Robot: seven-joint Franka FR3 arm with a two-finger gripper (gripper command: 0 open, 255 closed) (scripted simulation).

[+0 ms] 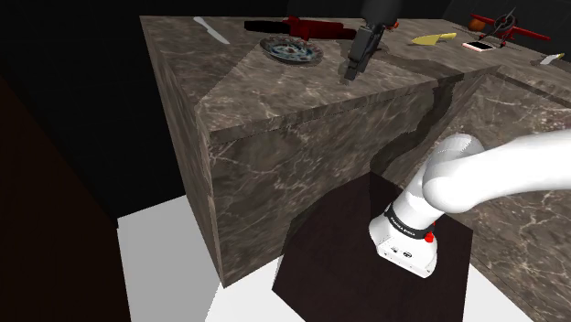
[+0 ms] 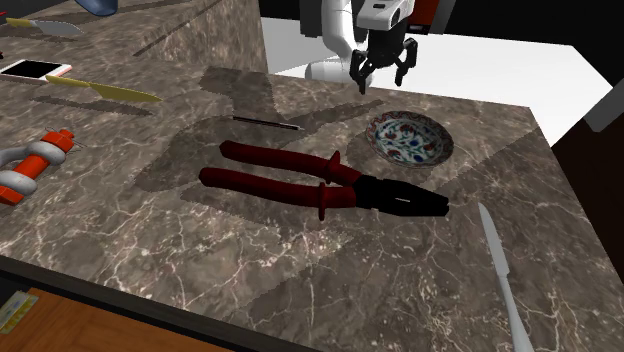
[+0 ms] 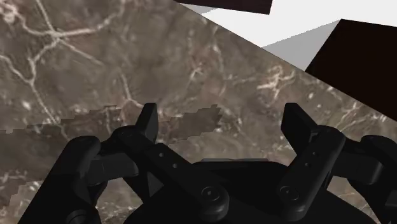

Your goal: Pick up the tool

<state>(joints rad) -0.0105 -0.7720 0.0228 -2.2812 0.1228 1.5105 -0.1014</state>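
The tool is a pair of pliers (image 2: 320, 185) with dark red handles and a black head, lying flat on the marble counter (image 2: 200, 260). In the shoulder view the pliers (image 1: 309, 27) lie at the counter's far side. My black gripper (image 2: 383, 74) hangs open over the counter's edge nearest the arm, with nothing between its fingers. It is apart from the pliers, past a patterned bowl (image 2: 408, 137). The shoulder view has the gripper (image 1: 351, 73) pointing down, to the right of the bowl (image 1: 291, 49). Under the open gripper (image 3: 219, 118) in the wrist view lies bare marble.
A silver knife (image 2: 503, 275) lies near the counter's corner, right of the pliers. A thin dark rod (image 2: 266, 122) lies behind the handles. At the left are a red and white clamp (image 2: 30, 165), a yellow-handled knife (image 2: 100, 91) and a phone (image 2: 35, 69).
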